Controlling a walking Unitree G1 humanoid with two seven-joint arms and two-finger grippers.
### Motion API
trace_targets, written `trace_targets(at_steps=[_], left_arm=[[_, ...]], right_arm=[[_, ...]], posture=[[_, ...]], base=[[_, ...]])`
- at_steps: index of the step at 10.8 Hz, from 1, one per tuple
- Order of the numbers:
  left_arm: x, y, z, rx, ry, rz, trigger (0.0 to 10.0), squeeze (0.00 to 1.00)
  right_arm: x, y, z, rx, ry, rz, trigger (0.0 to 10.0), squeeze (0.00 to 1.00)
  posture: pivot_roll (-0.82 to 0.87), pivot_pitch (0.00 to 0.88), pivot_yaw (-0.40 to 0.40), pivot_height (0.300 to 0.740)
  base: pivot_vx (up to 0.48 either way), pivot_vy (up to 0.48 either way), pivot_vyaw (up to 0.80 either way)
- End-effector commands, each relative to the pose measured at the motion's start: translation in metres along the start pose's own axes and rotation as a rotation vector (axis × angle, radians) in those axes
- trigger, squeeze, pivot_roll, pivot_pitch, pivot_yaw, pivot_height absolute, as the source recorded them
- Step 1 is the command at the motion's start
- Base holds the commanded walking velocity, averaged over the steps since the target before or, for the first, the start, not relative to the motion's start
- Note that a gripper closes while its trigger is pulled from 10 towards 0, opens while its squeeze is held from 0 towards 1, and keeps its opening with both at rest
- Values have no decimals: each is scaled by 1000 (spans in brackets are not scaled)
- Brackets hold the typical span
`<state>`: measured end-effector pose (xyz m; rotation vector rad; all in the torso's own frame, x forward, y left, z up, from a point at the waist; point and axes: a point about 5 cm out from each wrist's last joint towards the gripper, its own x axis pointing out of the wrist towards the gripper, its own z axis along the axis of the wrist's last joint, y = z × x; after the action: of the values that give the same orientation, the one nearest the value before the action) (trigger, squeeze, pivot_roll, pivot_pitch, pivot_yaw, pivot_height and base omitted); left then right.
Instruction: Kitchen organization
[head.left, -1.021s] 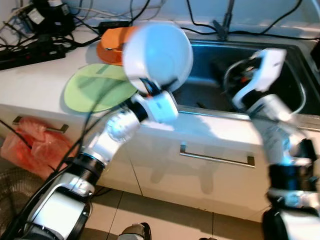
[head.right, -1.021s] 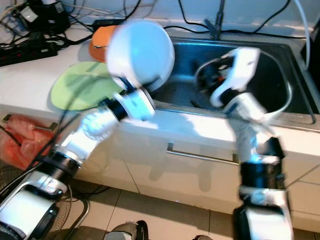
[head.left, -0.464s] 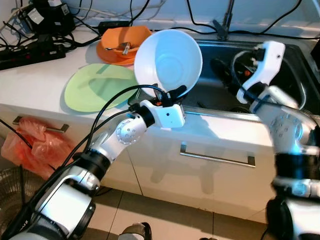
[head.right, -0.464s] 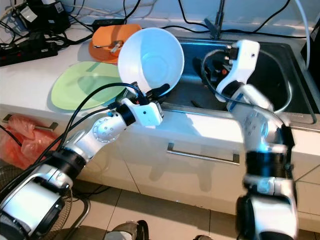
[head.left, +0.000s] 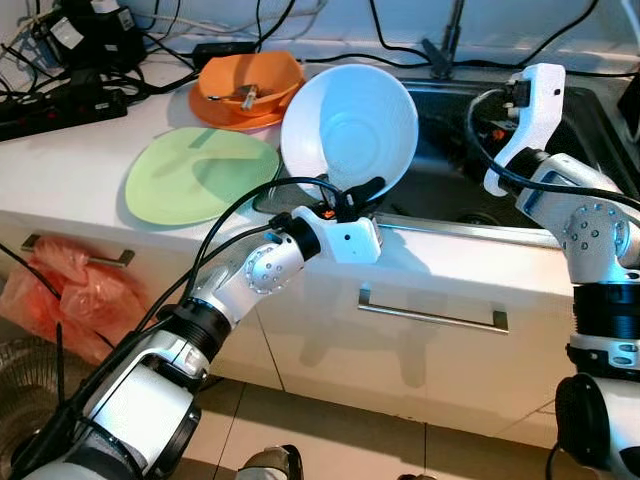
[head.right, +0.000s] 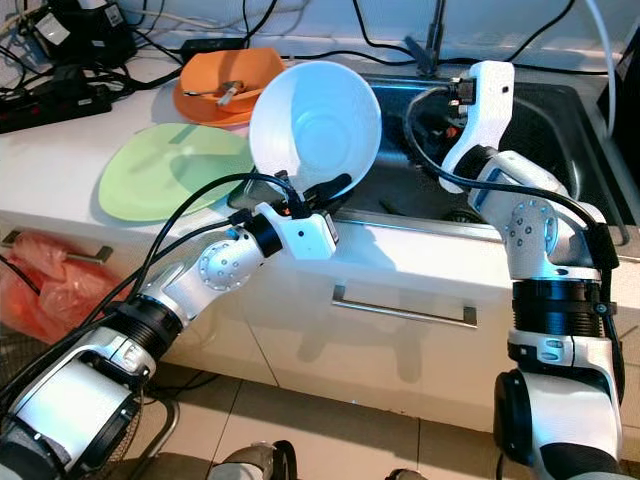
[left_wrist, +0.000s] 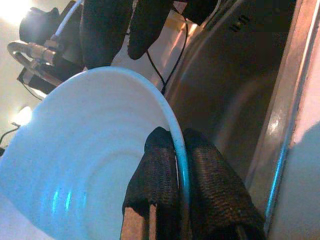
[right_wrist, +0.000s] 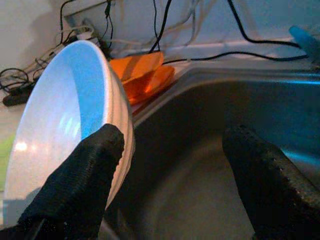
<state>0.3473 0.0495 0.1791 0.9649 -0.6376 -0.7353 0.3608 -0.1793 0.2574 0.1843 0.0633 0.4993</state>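
Observation:
My left gripper (head.left: 356, 194) is shut on the lower rim of a white bowl (head.left: 350, 125). The bowl is tilted on edge over the sink's front left corner, its hollow facing me. In the left wrist view my two fingers (left_wrist: 160, 170) pinch the thin rim of the bowl (left_wrist: 90, 170). My right gripper (right_wrist: 170, 170) hangs open over the sink (head.left: 470, 190), just to the right of the bowl. One of its fingers (right_wrist: 85, 170) lies against or very near the bowl's outer wall (right_wrist: 70, 115); I cannot tell if they touch.
An orange bowl (head.left: 245, 82) with a utensil in it and a flat green plate (head.left: 200, 172) lie on the white counter to the left. Power strips and cables (head.left: 60, 90) crowd the back left. A faucet (head.left: 455, 30) rises behind the sink. A red bag (head.left: 75, 295) sits below.
The left arm has carried the bowl to the right, toward the sink, and turned its hollow toward me. The right arm has turned a little over the sink.

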Motion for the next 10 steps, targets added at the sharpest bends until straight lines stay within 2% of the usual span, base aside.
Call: trace_targets(at_steps=[1,3,5,6,7,9,10], left_arm=[[8,8,9,40,-52,11,0,0],[11,5,12,46,-65,5,0,0],[12,4,13,45,-69,3,0,0],[13,5,11,41,-56,16,0,0],[12,7,9,38,-46,25,0,0],[11,6,7,38,-37,24,0,0],[12,7,6,39,-32,24,0,0]], right_arm=[[6,11,-2,-11,41,70,10000,0],[10,13,-11,-18,103,123,10000,0],[14,12,-3,-46,77,121,10000,0],[14,5,15,-74,-39,55,10000,0],[12,1,23,-57,-115,15,10000,0],[5,1,39,5,-271,16,10000,0],[4,3,41,12,-295,39,10000,0]], posture=[[32,95,86,740],[33,94,88,740],[31,91,88,740],[31,91,84,740],[29,94,85,740],[28,92,88,740],[28,91,90,740]], base=[[0,0,0],[0,0,0],[0,0,0],[0,0,0],[0,0,0],[0,0,0],[0,0,0]])
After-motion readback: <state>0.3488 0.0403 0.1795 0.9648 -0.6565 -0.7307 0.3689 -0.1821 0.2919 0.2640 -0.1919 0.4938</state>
